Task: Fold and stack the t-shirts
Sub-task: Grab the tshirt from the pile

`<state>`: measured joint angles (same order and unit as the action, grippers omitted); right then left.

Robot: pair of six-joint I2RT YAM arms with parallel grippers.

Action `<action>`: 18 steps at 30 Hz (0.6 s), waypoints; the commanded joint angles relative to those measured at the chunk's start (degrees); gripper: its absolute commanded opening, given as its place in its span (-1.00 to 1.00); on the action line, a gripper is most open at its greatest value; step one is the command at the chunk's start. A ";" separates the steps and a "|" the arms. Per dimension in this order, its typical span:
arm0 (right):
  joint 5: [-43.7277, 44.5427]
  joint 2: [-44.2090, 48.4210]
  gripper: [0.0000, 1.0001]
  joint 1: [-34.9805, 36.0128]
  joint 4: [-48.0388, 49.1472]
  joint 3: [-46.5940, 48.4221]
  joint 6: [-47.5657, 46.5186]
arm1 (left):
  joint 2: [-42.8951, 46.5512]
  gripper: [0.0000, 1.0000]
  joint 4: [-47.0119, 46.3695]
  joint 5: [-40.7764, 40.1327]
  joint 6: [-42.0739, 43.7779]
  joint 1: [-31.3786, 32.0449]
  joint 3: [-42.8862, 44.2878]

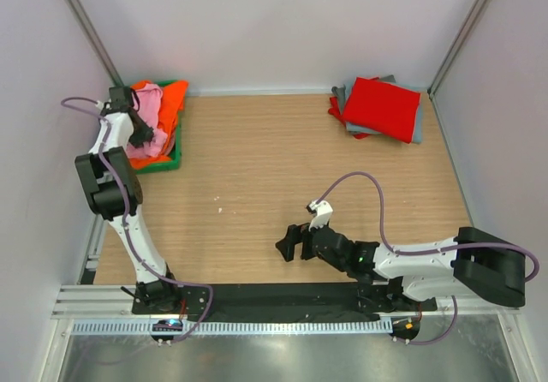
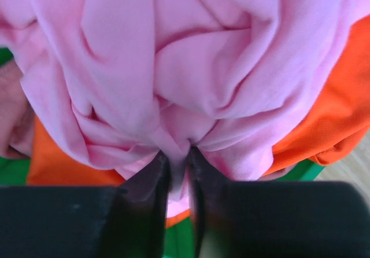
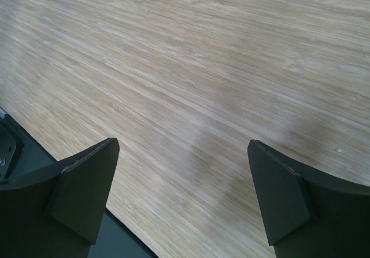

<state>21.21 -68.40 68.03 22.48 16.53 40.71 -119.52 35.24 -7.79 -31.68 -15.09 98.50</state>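
The pink t-shirt [image 1: 154,106] lies bunched on top of the orange t-shirt [image 1: 174,99] in a green bin [image 1: 177,158] at about 10 o'clock on the tabletop [image 1: 257,159], hard against the left wall [image 1: 43,56] and close to the back wall. The left gripper [image 1: 141,133] hangs over that heap, and in its wrist view its jaws are nearly together with a ridge of pink cloth pinched between them. The rest of the shirt swells away from the fingertips toward 12 o'clock in loose folds, with no clear long axis. The left arm is much the nearer one. The right gripper [image 1: 291,243] sits low at about 6 o'clock, its jaws spread wide over bare wood and holding nothing. A folded red t-shirt [image 1: 381,108] rests on a grey t-shirt [image 1: 418,130] at about 2 o'clock near the back right corner. The bare wood for spreading the pink shirt lies toward 4 o'clock from the bin, so the lift probably needs to clear the bin rim before swinging that way. There is no room at 9 o'clock, where the wall stands just beside the arm.
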 commanded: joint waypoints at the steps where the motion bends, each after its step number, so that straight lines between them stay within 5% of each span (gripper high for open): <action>1: 1.20 -0.42 0.99 0.26 1.60 2.19 -0.37 | 1.22 -0.72 -1.76 -1.44 0.39 -0.20 3.19; 4: 1.37 -0.77 0.99 0.26 1.43 2.54 -0.37 | 4.64 -1.00 -1.76 -1.52 0.22 -0.03 2.84; 10: 1.46 -1.56 0.99 0.26 1.16 3.15 -0.37 | 14.13 -1.00 0.25 -3.02 -0.48 3.39 3.98; 16: 2.52 1.95 0.99 0.26 2.83 0.52 -0.10 | 17.66 -1.00 6.75 2.58 -1.80 10.94 17.93; 18: 3.39 5.55 1.00 0.26 4.23 -2.02 0.42 | 16.26 -1.00 9.48 5.93 -1.63 13.59 29.08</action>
<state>21.56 -67.61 68.03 22.50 16.86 40.75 -106.10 42.02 -8.16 -32.77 -5.89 115.70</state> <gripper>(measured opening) 0.996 0.014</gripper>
